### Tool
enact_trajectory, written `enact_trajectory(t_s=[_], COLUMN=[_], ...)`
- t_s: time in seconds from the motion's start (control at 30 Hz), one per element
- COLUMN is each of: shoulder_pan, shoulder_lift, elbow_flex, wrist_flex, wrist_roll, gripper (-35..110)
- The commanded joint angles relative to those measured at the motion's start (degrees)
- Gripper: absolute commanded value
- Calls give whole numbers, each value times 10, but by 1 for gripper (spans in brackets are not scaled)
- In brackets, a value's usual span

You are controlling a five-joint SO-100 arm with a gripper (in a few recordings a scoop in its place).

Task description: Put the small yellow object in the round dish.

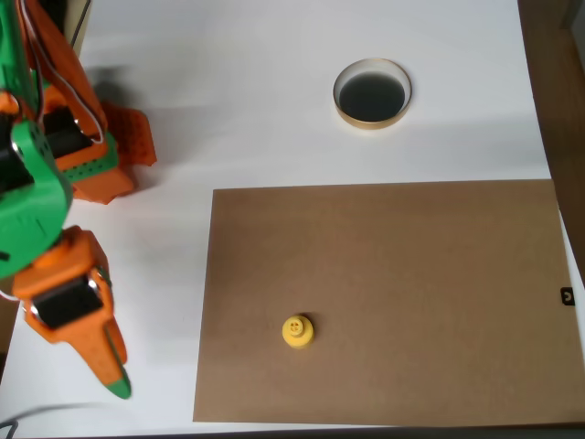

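Observation:
The small yellow object [298, 331] stands upright on the brown board [411, 274], near its lower left part. Far above it, on the white table beyond the board's top edge, sits the round dish [372, 93] with a tan rim and a dark inside, holding nothing. My orange gripper [113, 375] with a green tip hangs over the white table at the lower left, well to the left of the yellow object. Its fingers are part open with nothing between them.
The arm's orange and green body [55, 165] fills the left edge. The white table [228, 91] ends at the right against a dark floor strip [558, 91]. A small black mark [567, 295] sits by the board's right edge.

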Motion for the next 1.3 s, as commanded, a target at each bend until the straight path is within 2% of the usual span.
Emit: enact_trajectory(t_s=[0.0,0.43,0.8,1.27], shoulder_pan=[-18,-112,-150,-226], shoulder_lift=[-59,-187,-323,-415], elbow_flex=[-85,-200,-295,-392], wrist_flex=[27,91,142,183], wrist_roll=[-24,-62,-78,-43], gripper=[16,22,33,32])
